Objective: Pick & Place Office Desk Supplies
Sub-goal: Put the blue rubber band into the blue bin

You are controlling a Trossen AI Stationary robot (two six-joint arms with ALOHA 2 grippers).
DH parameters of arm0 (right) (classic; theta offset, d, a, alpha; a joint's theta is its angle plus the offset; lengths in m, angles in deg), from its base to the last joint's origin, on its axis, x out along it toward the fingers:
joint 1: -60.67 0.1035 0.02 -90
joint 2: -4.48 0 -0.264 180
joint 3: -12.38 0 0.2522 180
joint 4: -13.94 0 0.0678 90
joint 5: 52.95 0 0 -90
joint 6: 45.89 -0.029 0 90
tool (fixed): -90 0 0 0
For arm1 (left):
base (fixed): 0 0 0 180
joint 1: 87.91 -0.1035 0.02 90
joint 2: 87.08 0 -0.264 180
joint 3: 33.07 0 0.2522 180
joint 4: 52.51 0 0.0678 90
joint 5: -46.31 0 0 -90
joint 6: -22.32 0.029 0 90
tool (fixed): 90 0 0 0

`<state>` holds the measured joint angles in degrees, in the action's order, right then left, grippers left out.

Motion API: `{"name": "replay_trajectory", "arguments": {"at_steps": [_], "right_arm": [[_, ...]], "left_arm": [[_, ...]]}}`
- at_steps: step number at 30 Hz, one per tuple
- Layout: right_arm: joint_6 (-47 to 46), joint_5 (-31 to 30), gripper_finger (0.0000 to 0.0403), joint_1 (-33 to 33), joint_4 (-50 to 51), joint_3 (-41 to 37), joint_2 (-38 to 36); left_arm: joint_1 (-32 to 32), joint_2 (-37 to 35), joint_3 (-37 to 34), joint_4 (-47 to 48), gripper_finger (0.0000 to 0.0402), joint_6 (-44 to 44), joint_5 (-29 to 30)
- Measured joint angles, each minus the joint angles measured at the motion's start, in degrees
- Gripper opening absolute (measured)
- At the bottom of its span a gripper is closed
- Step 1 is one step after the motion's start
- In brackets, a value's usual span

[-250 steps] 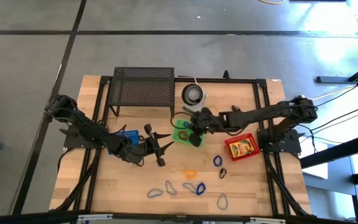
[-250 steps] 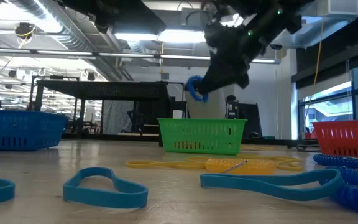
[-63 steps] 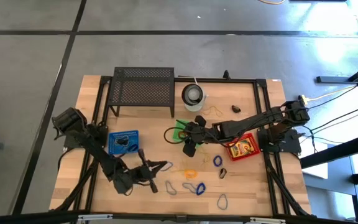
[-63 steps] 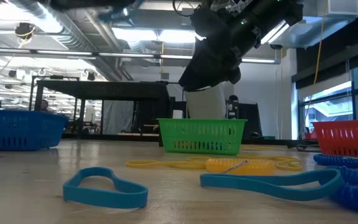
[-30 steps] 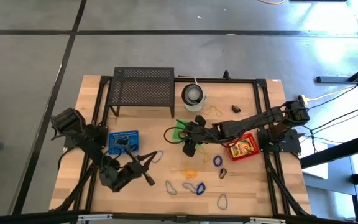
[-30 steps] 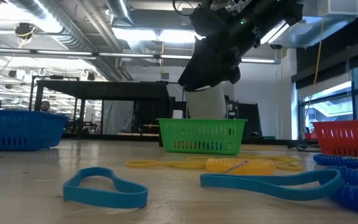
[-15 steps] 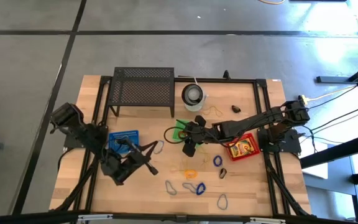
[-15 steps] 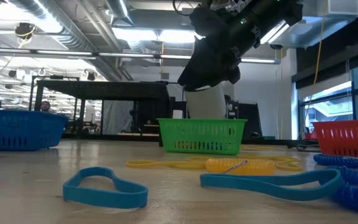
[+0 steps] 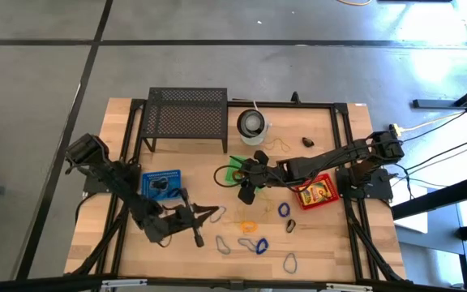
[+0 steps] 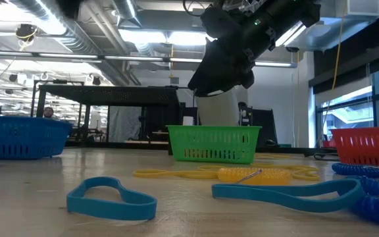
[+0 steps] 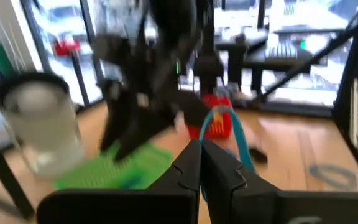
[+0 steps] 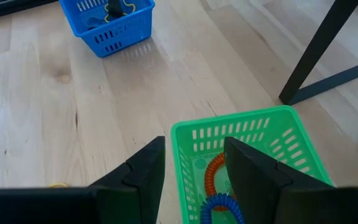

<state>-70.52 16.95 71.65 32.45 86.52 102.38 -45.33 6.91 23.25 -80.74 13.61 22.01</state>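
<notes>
Viewing from above, we see the black mesh rack and white cup behind; the right gripper, fingers spread, hangs over the green basket. The left gripper, pressed together, pinches a blue loop beside the blue basket. No writing is legible.

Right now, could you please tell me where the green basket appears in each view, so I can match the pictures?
High view: green basket mid-table, under the right gripper.
Low view: centre, on the tabletop.
Left wrist view: lower left, blurred.
Right wrist view: bottom centre, beyond the open fingers.
Shared landmark: the white cup behind it.
</notes>
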Motion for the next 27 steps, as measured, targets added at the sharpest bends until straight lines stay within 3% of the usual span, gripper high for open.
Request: {"name": "replay_trajectory", "arguments": {"at_steps": [8,20,24,27], "right_arm": [[0.0,0.0,0.0167,0.0,0.0,0.0,0.0],[1.1,0.0,0.0167,0.0,0.0,0.0,0.0],[1.1,0.1,0.0167,0.0,0.0,0.0,0.0],[1.1,0.2,0.0167,0.0,0.0,0.0,0.0]], "left_arm": [[-4.0,-5.7,0.0,31.1,0.0003,-26.4,-17.1],[-7.8,-26.8,0.0,82.5,0.0003,-52.2,-23.4],[-7.0,-29.2,0.0,97.6,0.0003,-61.9,-30.0],[-6.2,-28.7,0.0,106.8,0.0003,-69.7,-31.0]]}}
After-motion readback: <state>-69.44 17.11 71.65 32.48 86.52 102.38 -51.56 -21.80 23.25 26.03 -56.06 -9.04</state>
